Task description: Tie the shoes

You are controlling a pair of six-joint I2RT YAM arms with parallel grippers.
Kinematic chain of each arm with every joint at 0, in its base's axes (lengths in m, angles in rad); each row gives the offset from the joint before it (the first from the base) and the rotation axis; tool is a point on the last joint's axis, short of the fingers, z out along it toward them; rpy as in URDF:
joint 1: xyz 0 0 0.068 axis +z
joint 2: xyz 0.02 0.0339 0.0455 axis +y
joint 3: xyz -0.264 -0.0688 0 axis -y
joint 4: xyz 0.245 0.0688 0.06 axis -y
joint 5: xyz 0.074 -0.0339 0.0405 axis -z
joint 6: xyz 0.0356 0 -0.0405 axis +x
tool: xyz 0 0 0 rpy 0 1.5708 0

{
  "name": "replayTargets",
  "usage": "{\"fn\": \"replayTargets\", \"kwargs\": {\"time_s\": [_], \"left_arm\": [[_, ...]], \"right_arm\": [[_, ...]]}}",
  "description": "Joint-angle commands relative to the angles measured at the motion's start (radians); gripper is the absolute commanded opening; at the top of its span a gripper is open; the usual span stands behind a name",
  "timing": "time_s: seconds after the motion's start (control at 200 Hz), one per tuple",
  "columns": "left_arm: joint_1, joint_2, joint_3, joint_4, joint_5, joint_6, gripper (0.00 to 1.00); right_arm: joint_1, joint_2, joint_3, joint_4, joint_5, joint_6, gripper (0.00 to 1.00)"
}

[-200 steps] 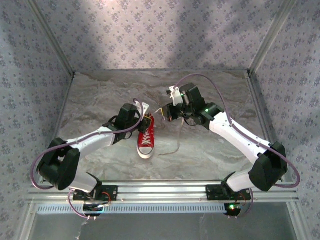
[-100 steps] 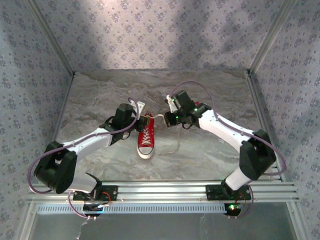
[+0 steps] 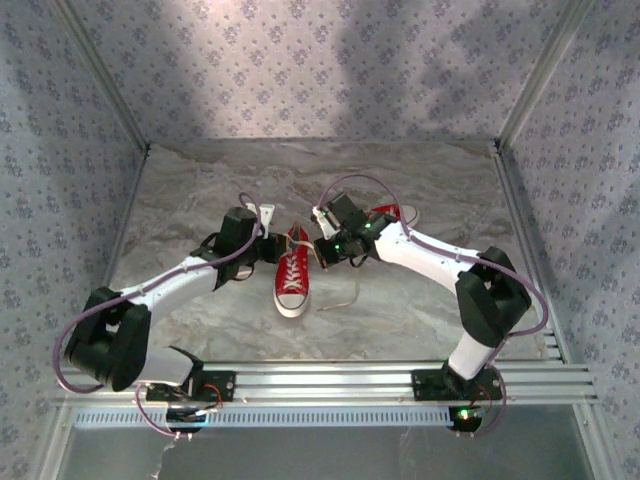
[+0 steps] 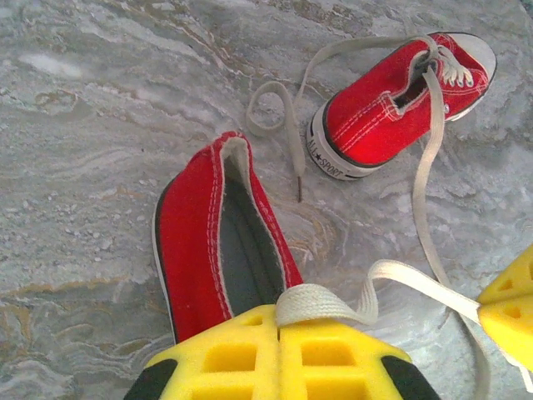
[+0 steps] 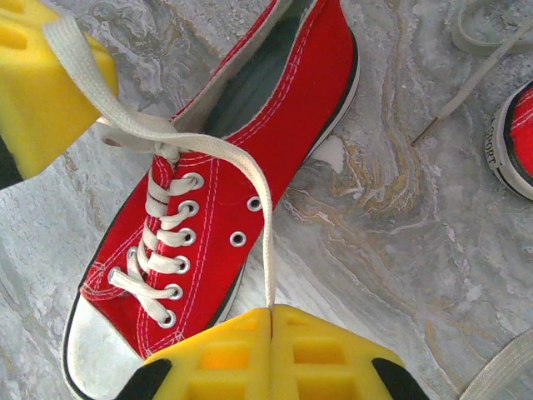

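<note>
One red shoe [image 3: 290, 275] lies mid-table, its white toe cap towards the near edge. It is also under both wrist cameras, heel opening [image 4: 221, 242] in the left one and laced front [image 5: 208, 208] in the right one. My left gripper [image 3: 266, 220] sits at its heel's left, yellow pads [image 4: 279, 315] shut on a white lace [image 4: 333, 302]. My right gripper [image 3: 322, 224] sits at the heel's right, pads [image 5: 271, 315] shut on the other lace end [image 5: 268, 250]. The second shoe [image 3: 392, 213] [image 4: 400, 100] lies behind, its laces loose.
A loose lace [image 4: 279, 117] of the second shoe curls on the marble tabletop [image 3: 200, 190] between the two shoes. Patterned walls enclose the table on three sides. A metal rail [image 3: 320, 378] runs along the near edge by the arm bases.
The right gripper has come down, uncovering the second shoe. The left gripper has shifted left. Both keep hold of their laces.
</note>
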Motion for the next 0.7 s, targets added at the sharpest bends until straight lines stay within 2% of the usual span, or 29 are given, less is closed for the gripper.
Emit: {"fn": "replayTargets", "kwargs": {"time_s": [0.0, 0.06, 0.175, 0.29, 0.325, 0.37, 0.415, 0.45, 0.485, 0.585, 0.64, 0.695], "left_arm": [[0.011, -0.034, -0.006, -0.032, 0.034, -0.041, 0.00], [0.011, -0.042, -0.011, -0.034, 0.047, -0.048, 0.00], [0.012, -0.059, -0.020, -0.037, 0.058, -0.047, 0.00], [0.018, -0.065, -0.022, -0.042, 0.064, -0.026, 0.00], [0.019, -0.065, -0.021, -0.043, 0.066, -0.018, 0.00], [0.022, -0.063, -0.019, -0.045, 0.071, -0.006, 0.00], [0.024, -0.063, -0.016, -0.047, 0.080, 0.007, 0.00], [0.026, -0.061, -0.014, -0.048, 0.085, 0.019, 0.00], [0.026, -0.061, -0.011, -0.050, 0.091, 0.032, 0.00], [0.031, -0.059, -0.005, -0.056, 0.106, 0.065, 0.00], [0.034, -0.057, -0.003, -0.056, 0.114, 0.076, 0.00], [0.038, -0.054, 0.000, -0.058, 0.123, 0.084, 0.00]], "right_arm": [[0.013, -0.045, -0.001, 0.010, 0.029, -0.020, 0.13], [0.020, -0.075, -0.020, 0.029, 0.062, -0.028, 0.27], [0.020, -0.140, -0.082, 0.088, 0.109, -0.051, 0.43], [0.011, -0.189, -0.131, 0.175, 0.127, -0.070, 0.47], [0.006, -0.205, -0.156, 0.221, 0.132, -0.072, 0.52], [0.001, -0.227, -0.199, 0.320, 0.118, -0.084, 0.63], [-0.004, -0.242, -0.247, 0.435, 0.103, -0.098, 0.81], [0.000, -0.238, -0.280, 0.513, 0.103, -0.115, 0.88], [0.006, -0.214, -0.275, 0.519, 0.095, -0.169, 0.88], [-0.004, -0.119, -0.135, 0.296, -0.048, -0.304, 0.78], [-0.042, -0.094, -0.151, 0.349, -0.235, -0.318, 0.71], [-0.073, -0.072, -0.162, 0.402, -0.347, -0.310, 0.69]]}}
